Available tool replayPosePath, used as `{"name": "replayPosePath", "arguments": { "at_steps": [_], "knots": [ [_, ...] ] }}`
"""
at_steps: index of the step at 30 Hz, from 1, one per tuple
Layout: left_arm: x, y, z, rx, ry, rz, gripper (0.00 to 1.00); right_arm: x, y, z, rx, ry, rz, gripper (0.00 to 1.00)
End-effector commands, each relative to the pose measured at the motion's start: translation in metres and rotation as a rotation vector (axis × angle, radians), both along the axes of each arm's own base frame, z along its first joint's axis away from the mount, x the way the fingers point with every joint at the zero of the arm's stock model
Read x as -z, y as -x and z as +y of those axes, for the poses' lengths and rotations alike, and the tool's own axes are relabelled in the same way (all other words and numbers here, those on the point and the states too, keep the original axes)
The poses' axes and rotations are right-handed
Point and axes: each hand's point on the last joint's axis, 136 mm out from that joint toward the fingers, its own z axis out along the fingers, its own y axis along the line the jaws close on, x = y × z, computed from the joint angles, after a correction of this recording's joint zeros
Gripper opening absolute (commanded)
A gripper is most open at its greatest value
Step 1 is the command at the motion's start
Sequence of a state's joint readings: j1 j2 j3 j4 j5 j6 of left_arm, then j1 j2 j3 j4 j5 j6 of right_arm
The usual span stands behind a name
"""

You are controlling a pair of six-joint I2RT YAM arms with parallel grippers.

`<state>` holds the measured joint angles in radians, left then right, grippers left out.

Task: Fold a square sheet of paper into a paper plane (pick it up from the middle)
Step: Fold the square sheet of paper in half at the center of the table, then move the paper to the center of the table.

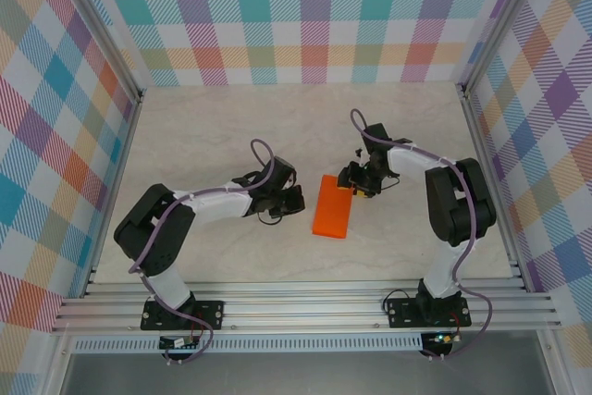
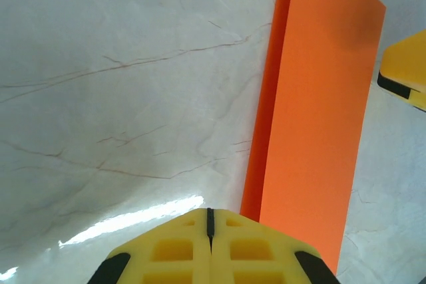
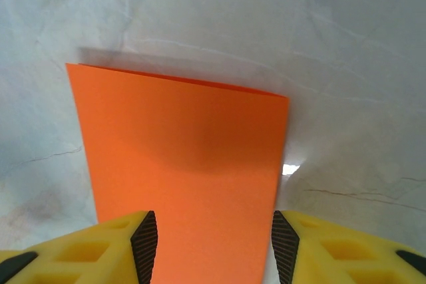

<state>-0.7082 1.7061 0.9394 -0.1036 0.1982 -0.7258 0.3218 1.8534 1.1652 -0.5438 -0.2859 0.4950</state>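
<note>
While the half-folded square sheet of paper (image 1: 333,206) is lying flat on the table (image 1: 231,127), the right gripper (image 3: 214,234) is straddling one short end, jaws apart and gripping nothing, probably lining up the next fold, and the left gripper (image 2: 210,224) is sitting clenched alongside, empty.

A robotics lab cell: aluminium frame (image 1: 305,307), plaid backdrop walls (image 1: 305,16), marbled tabletop (image 1: 222,127).

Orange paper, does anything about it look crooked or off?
Slightly. The orange paper, folded, lies askew to the table edges, and a darker strip along one long edge suggests its layers don't lie flush. No tears.
</note>
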Motion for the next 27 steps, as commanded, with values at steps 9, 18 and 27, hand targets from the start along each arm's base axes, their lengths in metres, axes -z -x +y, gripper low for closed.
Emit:
{"name": "replayPosePath", "arguments": {
  "at_steps": [9,18,27],
  "knots": [
    [-0.008,0.001,0.001,-0.030,0.056,0.015,0.15,0.001,0.002,0.008,0.003,-0.006,0.022,0.53],
    [-0.004,0.010,-0.011,-0.021,0.137,0.086,0.30,0.000,0.001,0.021,-0.021,-0.077,0.020,0.52],
    [0.000,0.019,-0.023,0.004,0.205,0.145,0.40,-0.022,-0.003,0.018,-0.024,-0.077,-0.051,0.51]
  ]
}}
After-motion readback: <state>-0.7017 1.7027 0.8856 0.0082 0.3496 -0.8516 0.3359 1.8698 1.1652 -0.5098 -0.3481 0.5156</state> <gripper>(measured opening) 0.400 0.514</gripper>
